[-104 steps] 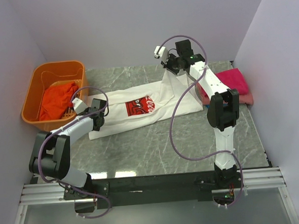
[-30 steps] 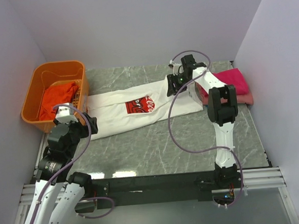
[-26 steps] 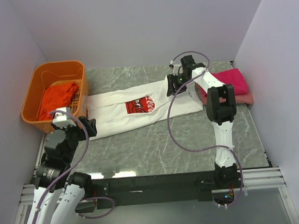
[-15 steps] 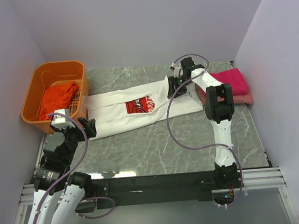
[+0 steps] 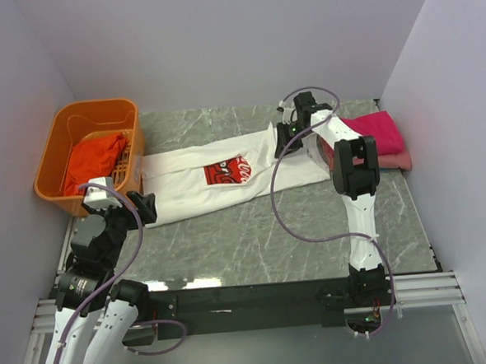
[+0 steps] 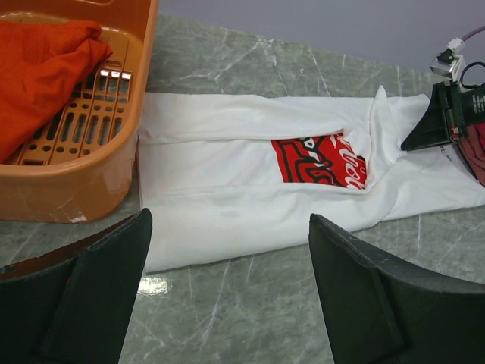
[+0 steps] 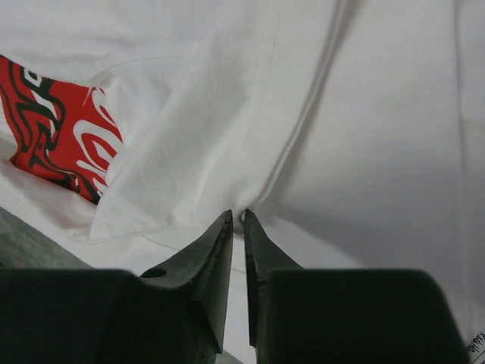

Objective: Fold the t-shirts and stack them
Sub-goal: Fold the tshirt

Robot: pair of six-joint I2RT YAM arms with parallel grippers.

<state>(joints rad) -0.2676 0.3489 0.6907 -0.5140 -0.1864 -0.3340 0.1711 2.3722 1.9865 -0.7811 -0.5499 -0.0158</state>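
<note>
- Left end effector (image 6: 227,221) released wide, over the near-left edge of the surface (image 5: 255,239), beside orange basket (image 5: 58,131).
- Right end effector (image 7: 236,218) closing on white t-shirt (image 5: 186,190) fold, magenta t-shirt (image 5: 378,131) just right.

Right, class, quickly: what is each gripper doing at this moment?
Left gripper: open, holding nothing.
Right gripper: closing on a fold of the white t-shirt.

No word reads whole anywhere. The white shirt (image 6: 227,205) bears a red print (image 6: 318,159) with curling white script edged in black, but a fold of cloth covers its right end and the letters that show are too warped to make out. In the right wrist view a few tiny dark marks (image 7: 474,345) sit on the cloth at the lower right corner, too small to read
</note>
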